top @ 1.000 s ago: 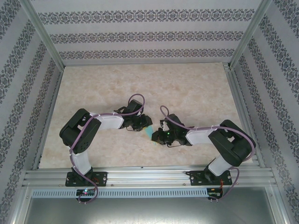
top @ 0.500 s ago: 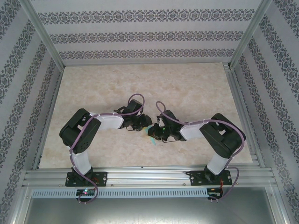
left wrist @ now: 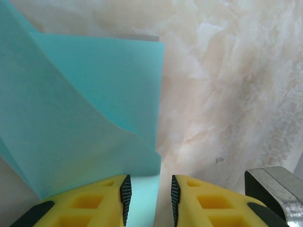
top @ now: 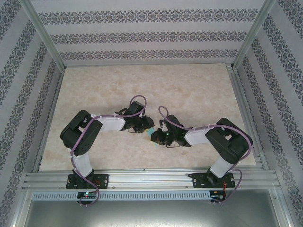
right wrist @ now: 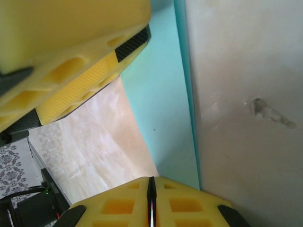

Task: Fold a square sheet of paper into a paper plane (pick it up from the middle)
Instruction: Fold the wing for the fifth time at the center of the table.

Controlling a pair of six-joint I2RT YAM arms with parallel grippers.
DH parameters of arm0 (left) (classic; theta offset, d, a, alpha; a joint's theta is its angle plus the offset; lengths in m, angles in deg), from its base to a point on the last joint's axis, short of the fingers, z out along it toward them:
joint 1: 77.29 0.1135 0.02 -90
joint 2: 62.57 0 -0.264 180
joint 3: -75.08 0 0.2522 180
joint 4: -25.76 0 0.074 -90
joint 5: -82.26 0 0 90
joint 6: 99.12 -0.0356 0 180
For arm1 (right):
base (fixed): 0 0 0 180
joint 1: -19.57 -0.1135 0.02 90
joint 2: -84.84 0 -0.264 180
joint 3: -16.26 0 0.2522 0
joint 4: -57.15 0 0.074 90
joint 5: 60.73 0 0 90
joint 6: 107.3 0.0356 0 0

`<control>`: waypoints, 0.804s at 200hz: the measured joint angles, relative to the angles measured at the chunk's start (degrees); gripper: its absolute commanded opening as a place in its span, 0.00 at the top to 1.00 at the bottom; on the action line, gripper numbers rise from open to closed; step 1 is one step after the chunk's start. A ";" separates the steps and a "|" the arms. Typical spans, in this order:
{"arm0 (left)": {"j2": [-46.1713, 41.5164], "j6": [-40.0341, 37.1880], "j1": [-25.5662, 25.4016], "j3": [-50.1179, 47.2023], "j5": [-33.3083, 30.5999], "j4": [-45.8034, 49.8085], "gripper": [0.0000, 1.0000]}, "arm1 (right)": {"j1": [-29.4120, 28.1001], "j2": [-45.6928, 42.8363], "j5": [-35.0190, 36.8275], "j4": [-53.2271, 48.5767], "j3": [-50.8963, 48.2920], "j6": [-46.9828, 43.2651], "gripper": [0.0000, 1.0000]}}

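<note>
The square sheet of paper [left wrist: 94,94] is teal and partly folded, with one flap rising over a flat layer on the marble table. In the top view a sliver of the paper [top: 153,141] peeks out between the two wrists. My left gripper [left wrist: 149,182] is open, its left finger on the sheet, with paper and table showing in the gap. The left gripper [top: 147,125] sits close to the right gripper [top: 154,137] at mid-table. My right gripper [right wrist: 151,179] is shut on the edge of the paper [right wrist: 161,109], which stretches away from its tips.
A yellow finger of the left gripper [right wrist: 85,71] hangs very close above the right gripper's view. The marble tabletop [top: 142,90] stretches behind both arms. Patterned walls and metal rails [top: 142,177] bound it.
The right arm has shifted slightly left toward the left gripper, and its wrist now covers most of the teal paper in the top view. The left arm has stayed put.
</note>
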 measured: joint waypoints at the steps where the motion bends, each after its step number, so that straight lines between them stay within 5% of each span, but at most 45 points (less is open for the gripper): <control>1: 0.00 0.02 0.00 0.00 0.00 0.00 0.66 | 0.00 0.00 0.00 -0.02 0.00 -0.02 0.88; 161: 0.00 0.15 0.00 0.00 0.00 0.00 0.66 | -0.76 -0.37 1.31 -2.45 0.90 -2.19 0.88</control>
